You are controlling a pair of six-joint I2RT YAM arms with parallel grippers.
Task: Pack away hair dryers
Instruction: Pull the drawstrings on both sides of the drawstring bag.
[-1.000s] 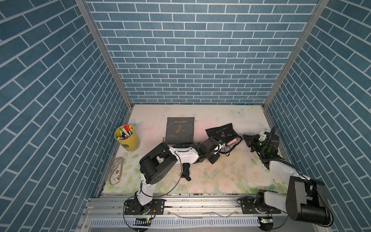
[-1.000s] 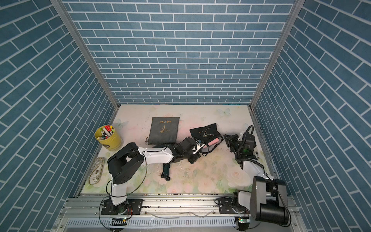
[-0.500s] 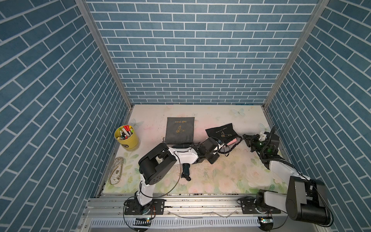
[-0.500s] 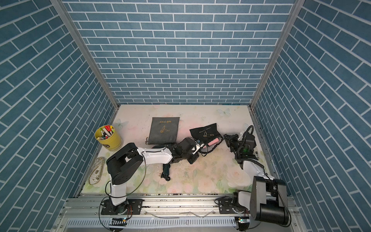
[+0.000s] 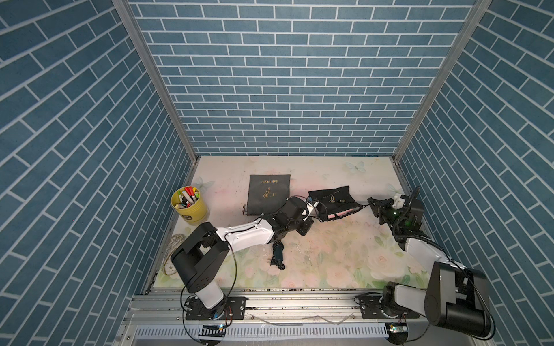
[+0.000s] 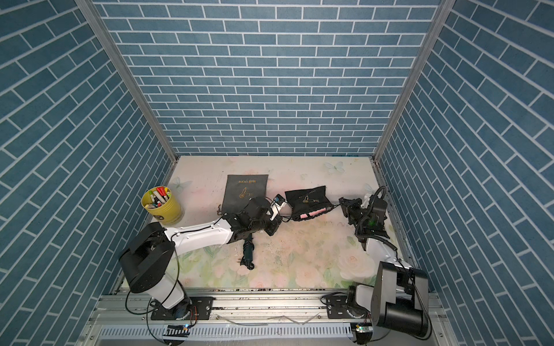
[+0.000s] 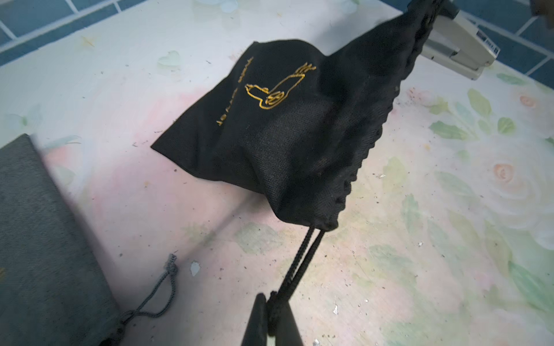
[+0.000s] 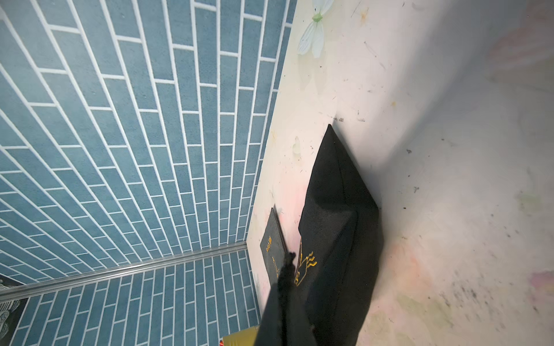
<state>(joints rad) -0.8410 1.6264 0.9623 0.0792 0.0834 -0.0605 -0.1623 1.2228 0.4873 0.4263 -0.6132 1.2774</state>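
The black pouch lies right of the table's centre, and a pale pink hair dryer shows in its mouth. My left gripper is shut on the pouch's black drawstring on the pouch's left side; in a top view it is here. My right gripper is shut on the drawstring at the pouch's right end, also in both top views. A dark teal hair dryer with its black cord lies on the table beside the left forearm. The pouch mouth is stretched between the two grippers.
A flat grey pouch lies left of the black pouch and behind the left wrist. A yellow cup of markers stands at the table's left side. A pale woven item lies by the left edge. Blue brick walls enclose the table.
My left gripper's jaws have closed on the black drawstring. The left arm has visibly shifted, and the right gripper keeps its hold.
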